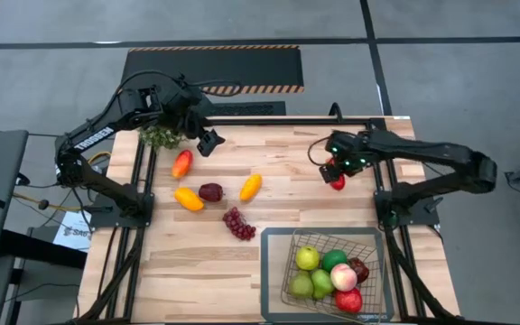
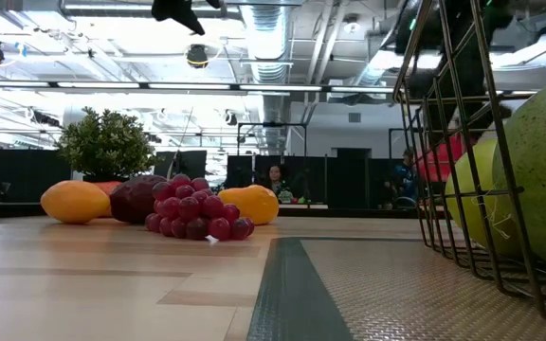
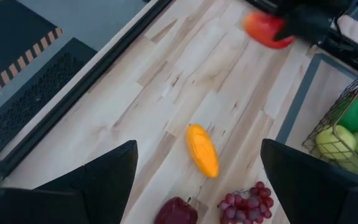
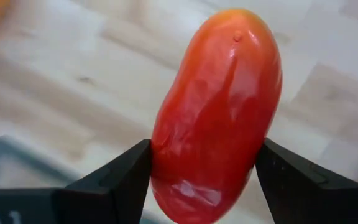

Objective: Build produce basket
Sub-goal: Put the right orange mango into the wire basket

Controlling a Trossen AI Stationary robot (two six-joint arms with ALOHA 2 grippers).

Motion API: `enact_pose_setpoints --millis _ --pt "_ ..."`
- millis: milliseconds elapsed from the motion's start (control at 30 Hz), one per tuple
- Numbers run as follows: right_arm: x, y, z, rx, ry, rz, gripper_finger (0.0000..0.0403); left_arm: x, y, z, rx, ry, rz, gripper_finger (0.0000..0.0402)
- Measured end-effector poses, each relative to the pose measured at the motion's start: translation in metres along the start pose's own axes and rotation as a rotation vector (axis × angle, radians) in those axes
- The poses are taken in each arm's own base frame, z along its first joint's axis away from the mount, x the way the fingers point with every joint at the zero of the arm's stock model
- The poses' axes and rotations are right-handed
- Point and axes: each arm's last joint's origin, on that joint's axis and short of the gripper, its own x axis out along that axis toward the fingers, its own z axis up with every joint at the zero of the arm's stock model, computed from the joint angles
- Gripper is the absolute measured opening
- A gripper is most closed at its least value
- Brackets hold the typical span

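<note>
Right hand (image 4: 201,168) grips red pepper (image 4: 216,115) above table (image 1: 287,162).

Red pepper (image 1: 338,181) in right claw (image 1: 334,171)

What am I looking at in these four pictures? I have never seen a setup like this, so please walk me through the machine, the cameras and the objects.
Two dark robot arms work at a wooden table. One picture looks straight down from above, one looks level across the tabletop, and two come from cameras on the arms' wrists.

Loose on the table lie purple grapes, a yellow pepper, an orange pepper, a dark red piece and a red-orange piece. A potted plant stands at the far left edge. The wire basket, near the right front, already holds several fruits, among them a green apple.

The right gripper has its two fingers against the sides of a red pepper, gripping it. The left gripper hangs open over the table, holding nothing.
</note>
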Motion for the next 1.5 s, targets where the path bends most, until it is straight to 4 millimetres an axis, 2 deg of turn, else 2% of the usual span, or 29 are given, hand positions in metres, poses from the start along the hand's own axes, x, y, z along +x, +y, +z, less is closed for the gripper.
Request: enact_pose_setpoints --millis 133,300,533,767,967,1100,1200,1333,1500 --pt "-0.031 0.009 -0.033 0.113 0.020 0.134 0.0272 0.000 0.000 -0.001 0.005 0.006 0.002 0.0328" --pt "-0.057 0.021 -0.083 0.196 0.104 0.292 0.0271 0.000 0.000 -0.001 0.042 0.007 0.002 0.0328" --pt "-0.079 0.041 -0.144 0.295 0.216 0.500 0.0271 0.000 0.000 -0.001 0.083 0.007 0.002 0.0328" --pt "-0.092 0.059 -0.191 0.316 0.286 0.624 0.0271 0.000 0.000 -0.001 0.111 0.006 0.001 0.0328" --pt "-0.125 0.066 -0.210 0.327 0.362 0.646 0.0271 0.000 0.000 0.000 0.120 0.002 0.000 0.0328" --pt "-0.138 0.070 -0.220 0.317 0.347 0.569 0.0271 0.000 0.000 0.000 0.119 -0.005 -0.001 0.0328" --pt "-0.138 0.080 -0.228 0.298 0.323 0.523 0.0271 0.000 0.000 0.000 0.119 -0.005 -0.001 0.0328" --pt "-0.126 0.095 -0.238 0.286 0.293 0.465 0.0271 0.000 0.000 0.001 0.120 -0.012 -0.003 0.0328" --pt "-0.115 0.109 -0.240 0.290 0.383 0.289 0.0271 0.000 -0.001 0.003 0.124 -0.036 -0.008 0.0328"
